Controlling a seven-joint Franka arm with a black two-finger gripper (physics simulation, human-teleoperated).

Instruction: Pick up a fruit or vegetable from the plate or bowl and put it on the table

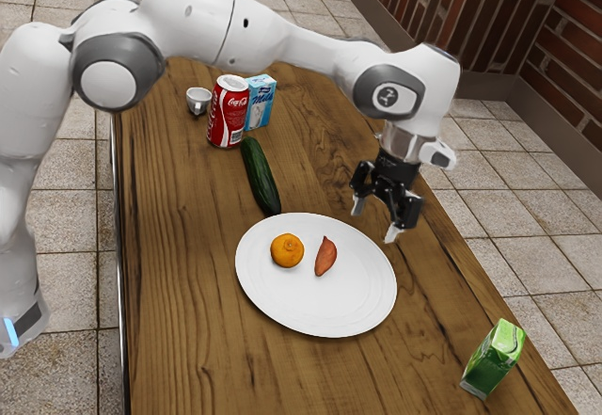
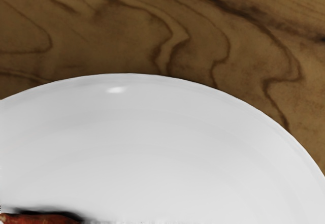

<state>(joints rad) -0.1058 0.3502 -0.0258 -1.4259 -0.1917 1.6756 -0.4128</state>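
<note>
The orange (image 1: 287,250) and sweet potato (image 1: 325,257) lie on the plate (image 1: 353,316); grasping and placing on the bench (image 1: 188,293) remain. The end effector (image 1: 375,220) is open.

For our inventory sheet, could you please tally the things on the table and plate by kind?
Produce: 3 (orange fruit, reddish vegetable, cucumber)
Cartons: 2 (blue carton, green carton)
Can: 1
Cup: 1
Plate: 1
Total: 8

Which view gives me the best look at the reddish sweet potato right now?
The exterior view: it has the reddish sweet potato whole, lying on the plate beside the orange fruit. The wrist view catches just a reddish part, cut off at the lower edge.
</note>
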